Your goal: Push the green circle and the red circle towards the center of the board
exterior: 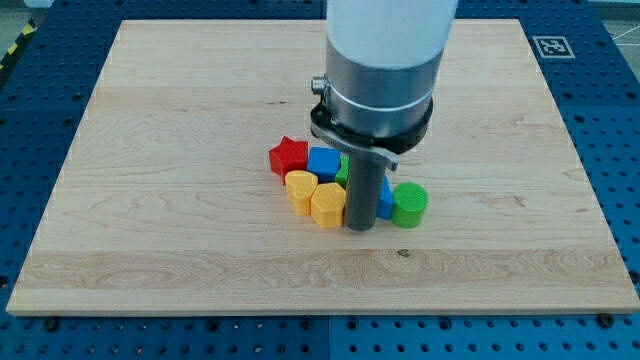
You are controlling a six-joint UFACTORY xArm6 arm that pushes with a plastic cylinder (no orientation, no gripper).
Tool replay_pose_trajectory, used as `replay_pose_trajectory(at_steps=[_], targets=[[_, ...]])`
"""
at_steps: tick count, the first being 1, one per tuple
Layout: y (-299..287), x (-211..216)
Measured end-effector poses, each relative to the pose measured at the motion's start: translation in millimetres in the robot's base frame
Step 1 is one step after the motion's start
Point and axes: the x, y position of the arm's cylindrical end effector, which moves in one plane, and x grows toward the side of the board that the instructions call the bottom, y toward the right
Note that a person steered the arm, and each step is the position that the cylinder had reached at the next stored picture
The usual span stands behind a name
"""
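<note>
So my tip (359, 229) is planted on the desk (150, 200) near the middle, wedged between the yellow hexagon-ish block (327, 204) and the green circle (409, 204). No tool fitted, just a rod. Red star (288, 156) and blue block (323, 162) sit behind; can't spot the red circle.

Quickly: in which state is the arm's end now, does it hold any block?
No gripper: my tip holds nothing; it stands between the yellow block and the green circle.
</note>
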Motion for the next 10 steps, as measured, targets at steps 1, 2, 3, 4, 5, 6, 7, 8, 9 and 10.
replay_pose_trajectory(at_steps=[1,2,3,4,5,6,7,8,9,10], targets=[[-1.2,-4.8],[-13.4,-4.8],[-19.3,-4.8],[-20.4,33.3],[30.8,53.3],[77.7,45.0],[78.7,37.5],[77.5,17.5],[74.4,14.8],[74.4,-2.5]])
